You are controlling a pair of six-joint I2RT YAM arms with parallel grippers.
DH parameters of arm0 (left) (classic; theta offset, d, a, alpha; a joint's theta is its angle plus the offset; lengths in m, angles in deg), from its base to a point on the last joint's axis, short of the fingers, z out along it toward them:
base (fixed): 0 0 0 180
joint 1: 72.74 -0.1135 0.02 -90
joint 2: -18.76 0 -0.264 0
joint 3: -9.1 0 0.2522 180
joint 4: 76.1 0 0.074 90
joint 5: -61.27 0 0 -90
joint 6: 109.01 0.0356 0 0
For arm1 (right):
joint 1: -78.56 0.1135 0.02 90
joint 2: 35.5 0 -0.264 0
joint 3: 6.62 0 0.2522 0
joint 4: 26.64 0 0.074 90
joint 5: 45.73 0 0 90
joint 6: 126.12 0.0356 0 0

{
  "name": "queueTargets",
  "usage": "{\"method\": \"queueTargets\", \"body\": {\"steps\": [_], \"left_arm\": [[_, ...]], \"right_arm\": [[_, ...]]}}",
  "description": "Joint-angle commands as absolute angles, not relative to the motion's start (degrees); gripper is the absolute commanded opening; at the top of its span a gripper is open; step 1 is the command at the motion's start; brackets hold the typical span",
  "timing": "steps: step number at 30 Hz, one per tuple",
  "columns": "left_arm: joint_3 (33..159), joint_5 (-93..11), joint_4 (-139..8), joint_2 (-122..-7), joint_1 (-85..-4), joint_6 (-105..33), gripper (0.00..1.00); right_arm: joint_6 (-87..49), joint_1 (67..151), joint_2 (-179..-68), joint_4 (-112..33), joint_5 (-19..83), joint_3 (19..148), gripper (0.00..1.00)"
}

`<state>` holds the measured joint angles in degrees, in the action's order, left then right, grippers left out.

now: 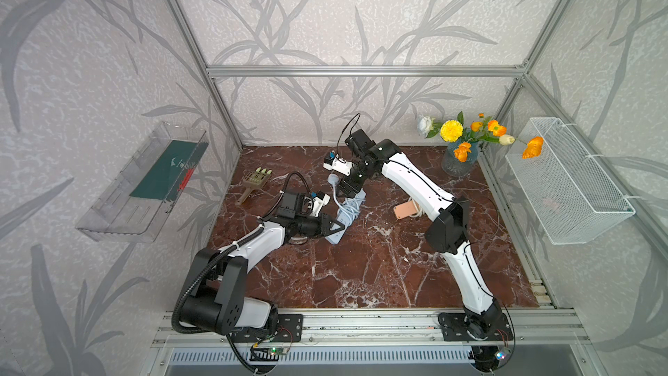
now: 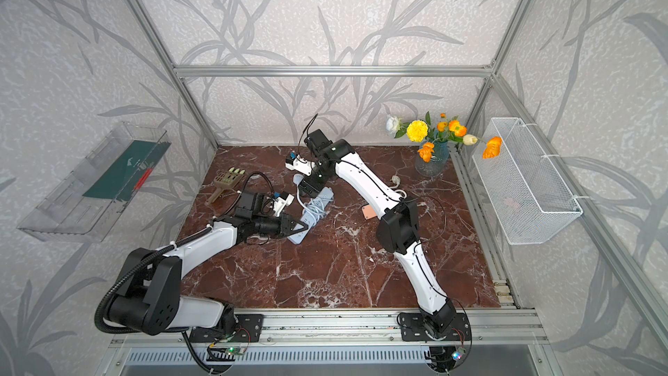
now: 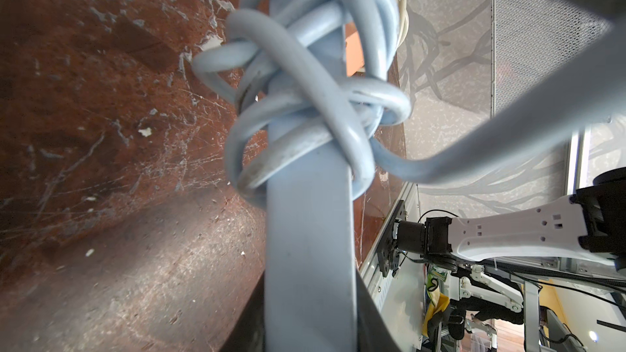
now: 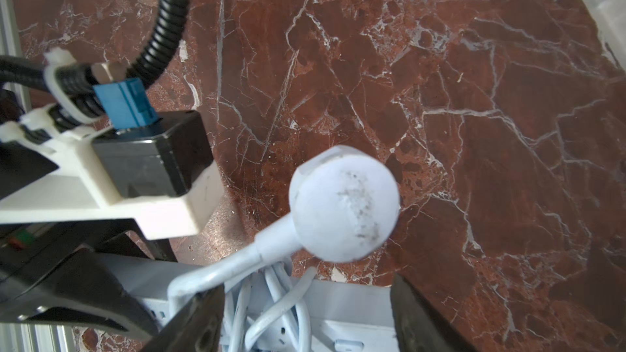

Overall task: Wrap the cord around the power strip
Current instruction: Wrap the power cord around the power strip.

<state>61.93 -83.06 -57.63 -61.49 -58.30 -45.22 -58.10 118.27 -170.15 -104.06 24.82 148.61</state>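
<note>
Strip [image 1: 333, 238] is held diagonally above the surface [image 1: 379, 265], a bit left of ctr, w/ its near end pointing left and its far end reaching under the R arm [image 1: 415, 179]. L fingers [image 1: 339, 227] are clamping onto the strip's near end. In the left wrist view the strip [image 3: 308, 248] is running straight out from between them.

Cord [image 1: 349, 209] is sitting in loose, messy loops around the strip's middle, w/ the loops crossing over each other and not lying flat. Its free end is sticking out on the far-left side and ending in the plug [image 1: 332, 178]. The plug is sitting just beyond the strip, but I can't tell if it's touching the surface.

R fingers [image 4: 305, 320] are hanging over the strip's far half. They're standing wide apart w/ the loops between them and gripping nothing. The cord's free end is passing just beside one of them.

Other stuff:
- Scoop [image 1: 255, 178] is lying far-left on the surface, well apart from the strip.
- Vase [image 1: 453, 168] w/ flowers [image 1: 452, 130] is standing in the far-right corner.
- Orange-pink flat item [image 1: 404, 210] w/ a white cable [image 1: 417, 213] is lying right of the strip, partly under the R arm.
- Clear bin [image 1: 119, 204] is hanging on the left wall.
- Wire basket [image 1: 567, 189] is hanging on the right wall.
</note>
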Motion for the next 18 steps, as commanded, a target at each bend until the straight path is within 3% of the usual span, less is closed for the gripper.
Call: {"method": "queueTargets", "body": {"steps": [1, 10, 18], "left_arm": [[61.7, -86.9, -64.8, -60.8, -58.6, -47.6, 0.0], [60.5, -87.6, -72.6, -62.0, -58.6, -53.7, 0.0], [60.1, -86.6, -74.6, -63.1, -58.7, -55.6, 0.0]], "right_arm": [[-55.3, 118.5, -172.4, -105.6, 27.5, 150.5, 0.75], [-49.3, 120.0, -178.2, -109.1, 35.9, 158.7, 0.71], [-49.6, 122.2, -178.9, -106.9, 53.7, 158.7, 0.66]]}}
